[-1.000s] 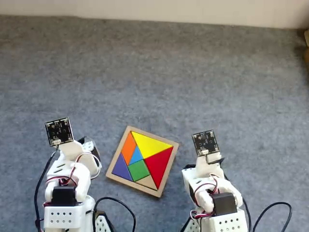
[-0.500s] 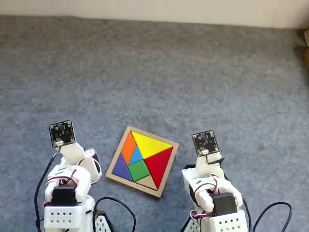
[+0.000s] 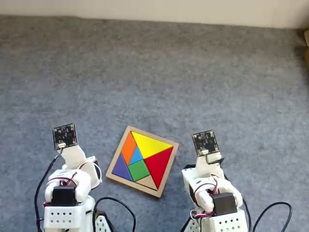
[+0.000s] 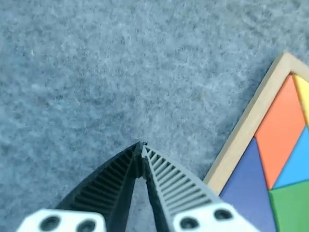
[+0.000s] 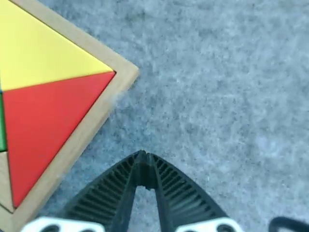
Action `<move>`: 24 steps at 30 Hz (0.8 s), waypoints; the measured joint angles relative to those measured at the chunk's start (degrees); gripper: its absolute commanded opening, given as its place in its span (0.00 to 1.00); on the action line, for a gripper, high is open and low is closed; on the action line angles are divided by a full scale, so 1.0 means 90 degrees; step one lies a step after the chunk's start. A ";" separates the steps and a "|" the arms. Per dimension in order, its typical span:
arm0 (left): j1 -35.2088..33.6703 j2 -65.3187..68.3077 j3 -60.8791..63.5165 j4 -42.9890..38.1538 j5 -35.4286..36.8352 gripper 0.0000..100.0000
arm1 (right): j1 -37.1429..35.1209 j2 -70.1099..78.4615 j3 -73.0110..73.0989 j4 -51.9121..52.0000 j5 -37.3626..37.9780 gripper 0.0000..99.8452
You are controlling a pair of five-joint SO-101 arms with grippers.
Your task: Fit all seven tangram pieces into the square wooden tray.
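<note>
Filling the tray [image 4: 244, 135], 7 pieces [image 3: 150, 145] show from above; close up, left gripper [image 4: 143, 147] and right gripper [image 5: 143, 157] pinch closed.

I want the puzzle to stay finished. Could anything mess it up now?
Maybe two things.
1. The left claw is shut over the carpet, close beside the wooden tray. If that arm swung sideways, it might push the tray.
2. The right claw is shut near the tray edge by the red triangle. A bump there could jolt the pieces.
</note>
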 measured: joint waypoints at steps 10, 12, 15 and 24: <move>0.0000 0.0000 0.0000 0.0254 0.0000 0.01 | 0.0000 0.0000 0.0000 0.0000 0.0000 0.01; 0.0000 0.0000 0.0000 0.0254 0.0000 0.01 | 0.0000 0.0000 0.0000 0.0000 0.0000 0.01; 0.0000 0.0000 0.0000 0.0254 0.0000 0.01 | 0.0000 0.0000 0.0000 0.0000 0.0000 0.01; 0.0000 0.0000 0.0000 0.0254 0.0000 0.01 | 0.0000 0.0000 0.0000 0.0000 0.0000 0.01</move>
